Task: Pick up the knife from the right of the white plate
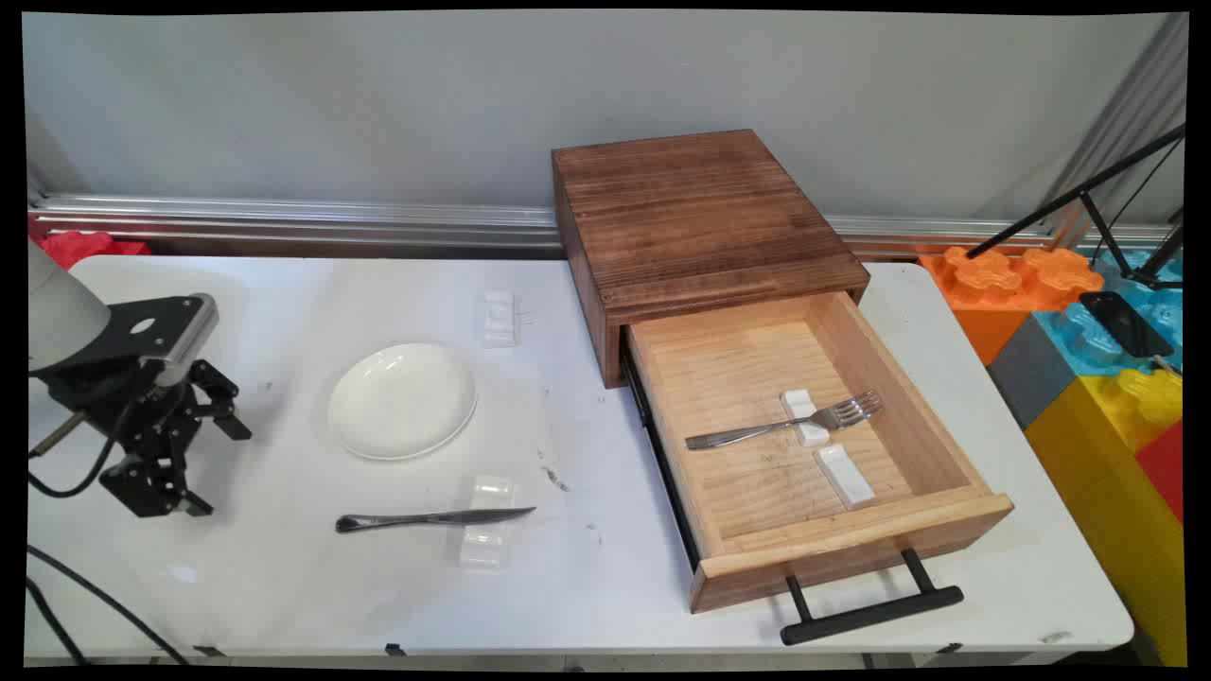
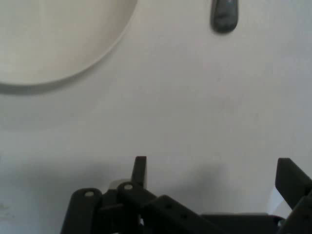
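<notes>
My gripper (image 1: 218, 470) hangs low over the table's left side, open, with nothing between its fingers. In the hand view the gripper (image 2: 214, 168) shows bare white table between the two fingertips. To its right a white plate (image 1: 402, 399) (image 2: 53, 39) lies on the table. In front of the plate a metal knife (image 1: 430, 518) lies with its blade across a white rest (image 1: 484, 547). The knife's handle end (image 2: 224, 15) points toward my gripper.
A second white rest (image 1: 499, 317) lies behind the plate. A wooden box (image 1: 700, 218) stands at the right with its drawer (image 1: 946, 515) pulled open. Inside, a fork (image 1: 785, 426) lies on one rest beside another (image 1: 845, 475). Coloured blocks (image 1: 1097, 378) stand beyond the table's right edge.
</notes>
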You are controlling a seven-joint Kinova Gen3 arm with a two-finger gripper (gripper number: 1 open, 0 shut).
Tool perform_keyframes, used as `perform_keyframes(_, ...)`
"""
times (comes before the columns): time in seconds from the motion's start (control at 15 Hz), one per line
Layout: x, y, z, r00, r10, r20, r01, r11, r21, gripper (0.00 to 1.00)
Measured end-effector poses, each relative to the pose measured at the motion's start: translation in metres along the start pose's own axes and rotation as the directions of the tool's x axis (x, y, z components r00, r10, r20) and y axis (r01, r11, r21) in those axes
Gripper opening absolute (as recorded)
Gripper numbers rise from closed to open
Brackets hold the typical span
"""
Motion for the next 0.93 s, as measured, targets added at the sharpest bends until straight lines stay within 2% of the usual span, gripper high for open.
perform_keyframes(0.27,0.021,0.011,0.004,0.998,-0.034,-0.049,0.033,0.999,-0.017,1.0)
perform_keyframes(0.47,0.045,0.019,0.011,0.994,-0.063,-0.086,0.061,0.998,-0.029,1.0)
perform_keyframes(0.93,0.103,0.021,0.028,0.991,-0.066,-0.116,0.066,0.998,-0.002,1.0)
